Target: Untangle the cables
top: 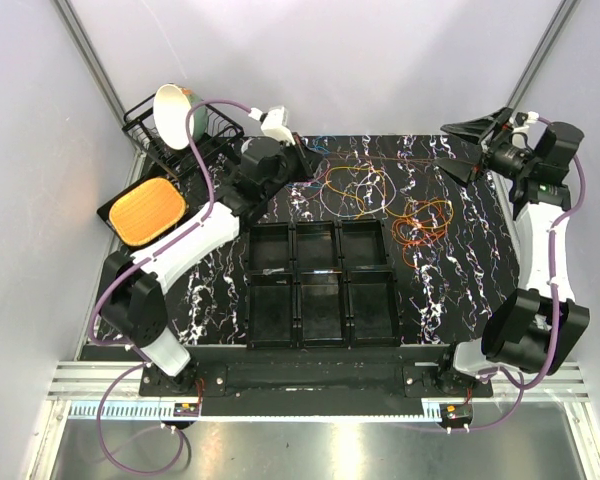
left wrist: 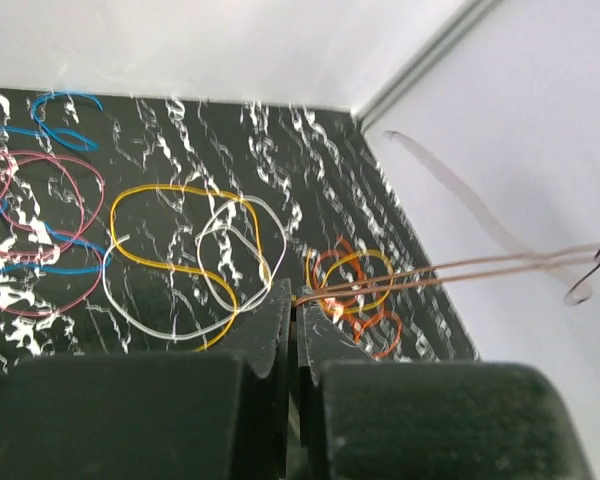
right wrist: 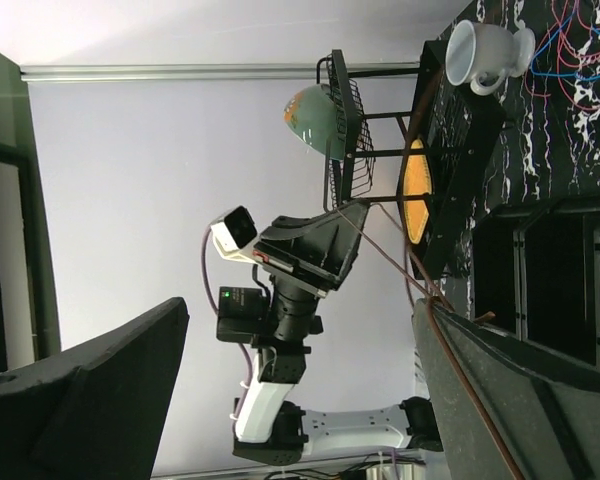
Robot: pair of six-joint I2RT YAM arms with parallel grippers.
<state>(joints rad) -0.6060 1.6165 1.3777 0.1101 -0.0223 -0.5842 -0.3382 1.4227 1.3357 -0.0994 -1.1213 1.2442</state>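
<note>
Six black rectangular plastic bins sit in two rows of three at the lower centre of the overhead view, their dark floors showing. A pale glint in the lower-left bin is too small to identify. At the upper left a black wire dish rack holds a green bowl with a pale inside, tipped on its edge. Below the rack, a flat black tray carries an orange round-cornered plate. A white ceramic mug stands just right of the rack.

The cables lie in loose loops on the upper centre of the black, white-veined marble-pattern tabletop, above the bins. In the left wrist view, blue and purple loops fill the left side, a yellow loop overlaps a white loop at the centre, and an orange tangle lies right of centre.

The left gripper has its fingers clenched on a thin brown cable, which stretches tight to the right edge of that frame. The right gripper, at the upper right of the overhead view, has its fingers spread wide. In its own view the brown cable runs along the inner face of the finger at the right of the frame, ungripped.

Pale lilac-white walls close in the table at the left, top and right of the overhead view, and a ribbed aluminium rail runs along the bottom
</note>
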